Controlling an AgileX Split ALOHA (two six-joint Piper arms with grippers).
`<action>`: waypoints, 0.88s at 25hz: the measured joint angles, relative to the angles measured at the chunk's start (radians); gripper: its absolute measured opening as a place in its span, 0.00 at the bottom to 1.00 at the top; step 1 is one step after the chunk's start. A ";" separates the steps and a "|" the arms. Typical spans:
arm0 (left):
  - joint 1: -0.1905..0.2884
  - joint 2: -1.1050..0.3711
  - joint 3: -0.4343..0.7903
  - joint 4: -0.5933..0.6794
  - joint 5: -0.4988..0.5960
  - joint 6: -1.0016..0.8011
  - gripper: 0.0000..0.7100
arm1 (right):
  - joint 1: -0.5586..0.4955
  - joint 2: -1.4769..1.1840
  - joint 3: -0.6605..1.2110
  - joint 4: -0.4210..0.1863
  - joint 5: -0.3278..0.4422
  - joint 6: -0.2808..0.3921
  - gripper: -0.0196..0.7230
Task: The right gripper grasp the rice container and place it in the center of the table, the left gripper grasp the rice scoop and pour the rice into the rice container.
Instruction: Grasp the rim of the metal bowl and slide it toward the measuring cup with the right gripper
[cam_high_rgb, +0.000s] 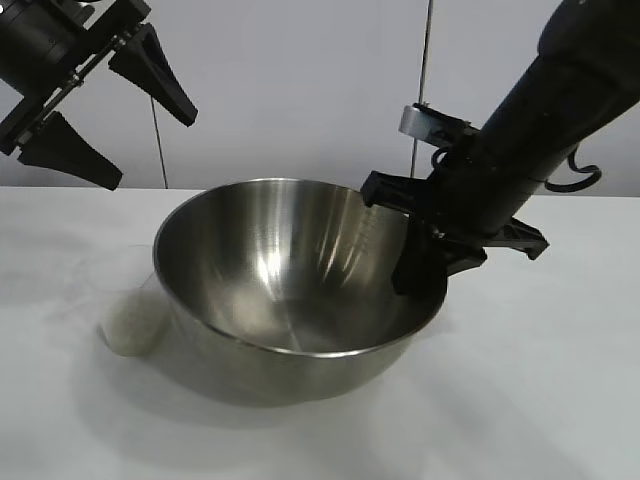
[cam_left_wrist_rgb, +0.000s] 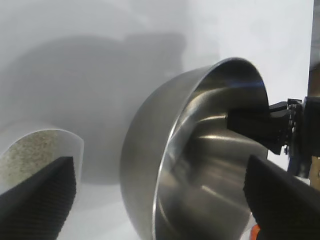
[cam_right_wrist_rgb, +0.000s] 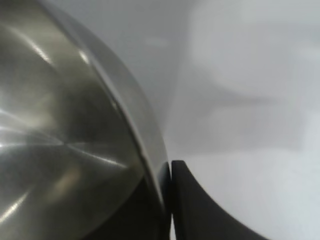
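Left gripper (cam_high_rgb: 105, 105), upper left of the frame, hangs above the table (cam_high_rgb: 540, 400) with fingers spread wide, grasping nothing. Scoop (cam_high_rgb: 132, 322), lower left, lies on the table holding rice (cam_left_wrist_rgb: 30, 152), just beside the bowl (cam_high_rgb: 290, 290). Bowl, tilted, fills the centre. Right gripper (cam_high_rgb: 425, 268), centre right, is clenched on the bowl's rim.

The rice container (cam_high_rgb: 290, 290), clamped at its rim by the right gripper (cam_high_rgb: 425, 265), is polished steel, mirror-bright with streaked highlights inside. Both claws are matt black plastic; the left gripper (cam_high_rgb: 110, 105) shows finely textured finger pads (cam_left_wrist_rgb: 37, 200). Below it, the rice scoop (cam_high_rgb: 133, 322) is clear, cloudy plastic holding grainy white rice (cam_left_wrist_rgb: 30, 150). The table (cam_high_rgb: 540, 400) is smooth, matt white.
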 joint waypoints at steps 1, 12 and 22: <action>0.000 0.000 0.000 0.000 0.000 0.000 0.92 | 0.011 0.006 -0.012 -0.027 0.000 0.018 0.04; 0.000 0.000 0.000 0.000 0.000 0.000 0.92 | 0.033 0.089 -0.085 -0.125 0.006 0.112 0.04; 0.000 0.000 0.000 0.000 0.000 0.000 0.92 | 0.033 0.065 -0.087 -0.127 0.051 0.114 0.75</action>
